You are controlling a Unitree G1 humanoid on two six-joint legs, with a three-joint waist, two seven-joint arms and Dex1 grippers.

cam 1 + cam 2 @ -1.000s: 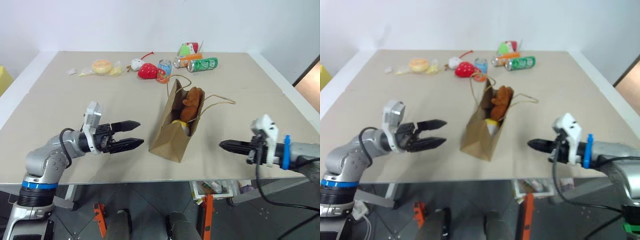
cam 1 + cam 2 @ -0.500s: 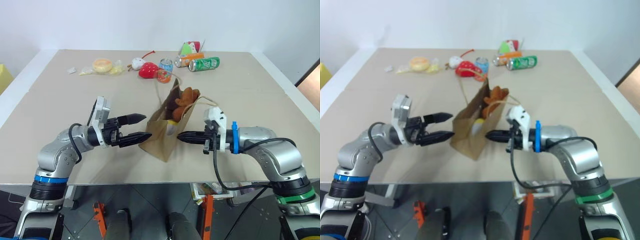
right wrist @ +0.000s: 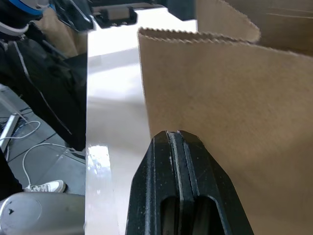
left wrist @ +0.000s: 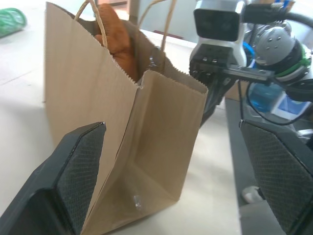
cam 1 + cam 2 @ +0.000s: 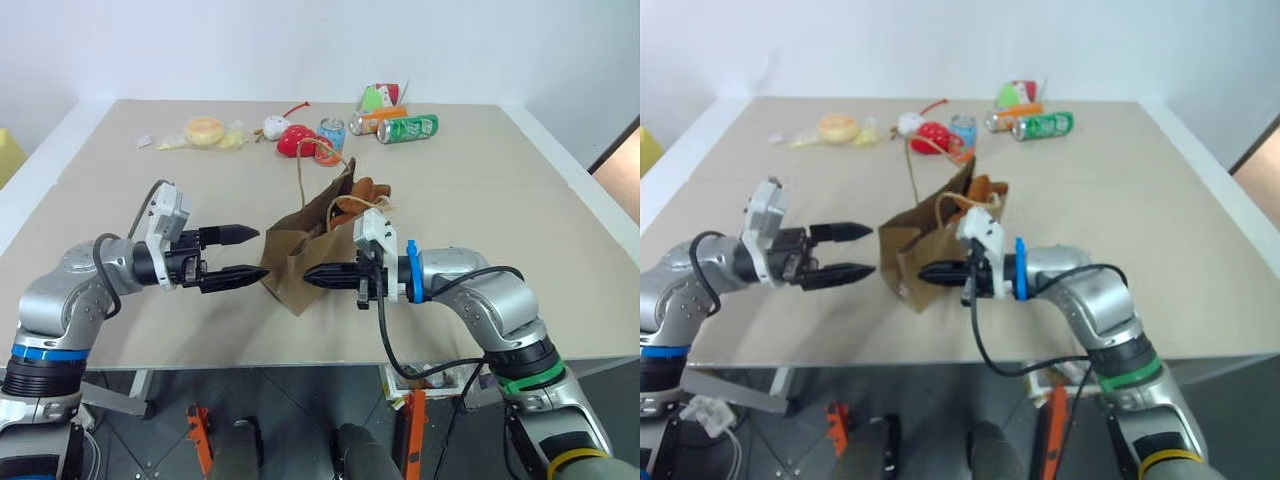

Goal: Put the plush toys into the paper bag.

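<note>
Now both pincers [image 5: 248,254] [image 5: 312,277] flank the paper bag [image 5: 295,262].

a beige table [image 5: 120,200] carries the paper bag [image 5: 300,255], cans [image 5: 405,127], a strawberry plush [image 5: 295,141] and, seemingly, wrapped snacks [image 5: 204,132].

The paper bag [image 5: 300,262] stood near the middle of the table [image 5: 120,330], leaning left. A plush toy [image 5: 357,193] sat in its mouth; a second toy inside could not be confirmed. The left gripper [image 5: 243,255] lay just left of the bag, fingers apart, pointing right. The right gripper [image 5: 318,276] lay at the bag's right side, fingers together, apparently touching the paper. Along the far edge lay a strawberry plush [image 5: 293,140], left of three cans [image 5: 405,127].
</note>
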